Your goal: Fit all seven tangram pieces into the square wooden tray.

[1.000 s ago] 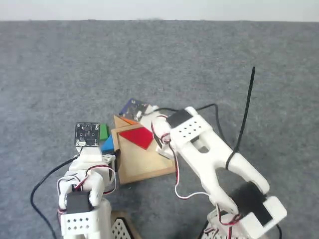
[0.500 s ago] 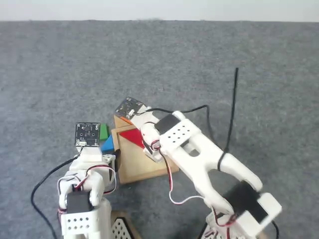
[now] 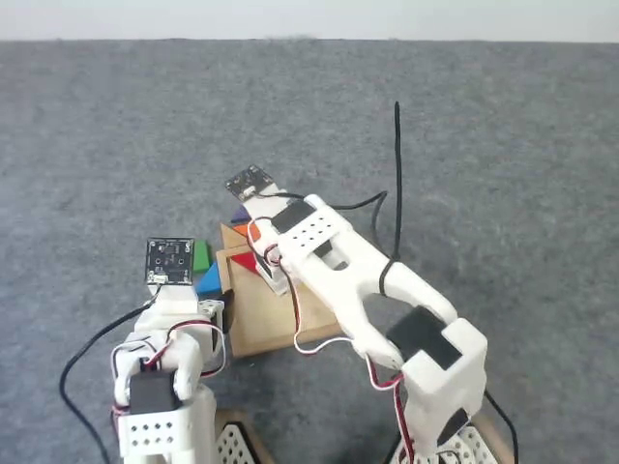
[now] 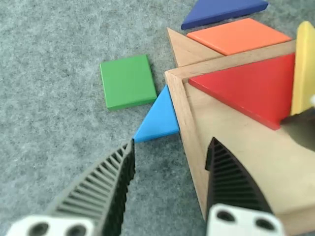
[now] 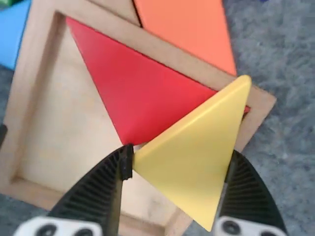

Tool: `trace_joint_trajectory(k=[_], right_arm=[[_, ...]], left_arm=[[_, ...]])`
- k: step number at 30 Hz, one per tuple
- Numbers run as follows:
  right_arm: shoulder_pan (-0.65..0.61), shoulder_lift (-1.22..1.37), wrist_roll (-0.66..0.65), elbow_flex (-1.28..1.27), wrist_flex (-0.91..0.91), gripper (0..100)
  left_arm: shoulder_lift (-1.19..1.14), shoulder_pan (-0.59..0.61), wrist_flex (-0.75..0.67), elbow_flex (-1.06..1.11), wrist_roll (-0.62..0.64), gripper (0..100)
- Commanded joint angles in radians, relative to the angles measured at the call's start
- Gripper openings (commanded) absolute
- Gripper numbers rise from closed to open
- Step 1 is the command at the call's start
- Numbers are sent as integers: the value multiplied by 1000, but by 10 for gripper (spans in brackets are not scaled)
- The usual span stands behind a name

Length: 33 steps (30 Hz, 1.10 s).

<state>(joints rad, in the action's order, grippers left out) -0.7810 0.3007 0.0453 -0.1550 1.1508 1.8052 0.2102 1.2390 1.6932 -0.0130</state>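
The square wooden tray (image 5: 49, 142) holds a red triangle (image 5: 142, 98) against one corner. My right gripper (image 5: 179, 160) is shut on a yellow triangle (image 5: 197, 162), held over the tray and overlapping the red triangle's edge. An orange piece (image 5: 187, 29), a dark blue piece (image 4: 224, 9) and a plain wooden triangle (image 4: 189, 49) lie outside the tray's far rim. On the cloth beside the tray are a green square (image 4: 128, 81) and a light blue triangle (image 4: 160, 120) that touches the tray's corner. My left gripper (image 4: 171, 142) is open over that corner, holding nothing.
Grey cloth (image 3: 464, 145) covers the table, with wide free room to the far side and both flanks. The right arm (image 3: 329, 261) spans the tray (image 3: 266, 324) in the high view. A black cable (image 3: 397, 174) rises from that arm.
The right arm has swung left over the tray, now covering most of the red triangle in the high view. The left arm has stayed put.
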Motion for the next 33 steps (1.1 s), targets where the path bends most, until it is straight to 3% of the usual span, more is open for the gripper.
trace_joint_trajectory(k=[1,7,14,24,33], right_arm=[[-50,-12,86,61,24,187],[-142,-12,157,66,44,188],[-79,-7,353,61,47,188],[-68,-4,423,64,79,195],[-70,-2,425,60,90,390]], left_arm=[[18,2,5,-10,-5,234],[18,2,5,-10,-5,234],[18,2,5,-10,-5,234],[18,2,5,-10,-5,234],[18,2,5,-10,-5,234]])
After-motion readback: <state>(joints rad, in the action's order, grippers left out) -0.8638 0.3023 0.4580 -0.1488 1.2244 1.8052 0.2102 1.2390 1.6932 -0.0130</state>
